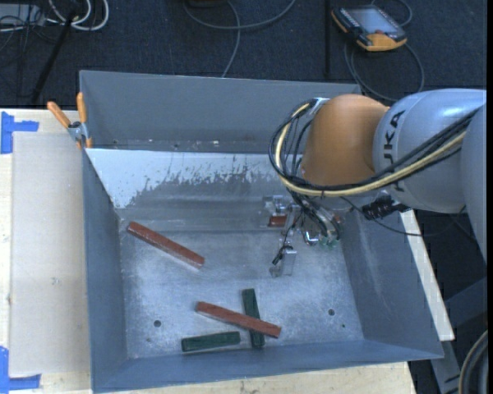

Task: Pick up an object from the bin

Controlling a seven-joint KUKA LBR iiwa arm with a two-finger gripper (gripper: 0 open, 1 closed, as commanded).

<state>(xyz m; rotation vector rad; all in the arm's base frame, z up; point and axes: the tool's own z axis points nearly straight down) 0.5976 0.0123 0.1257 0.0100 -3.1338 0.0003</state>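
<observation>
My gripper [281, 263] hangs below the orange-covered wrist over the right middle of the bin floor, with one fingertip showing near the bare metal. A reddish-brown stick [237, 319] lies slantwise near the front, down and to the left of the gripper. It rests across a dark green stick [252, 304] that points front to back. Another reddish-brown stick lies partly hidden under the gripper.
A second dark green stick [210, 343] lies flat by the front wall. Another reddish-brown stick [165, 244] lies diagonally at the left middle of the floor. The arm and its cables cover the bin's right back corner.
</observation>
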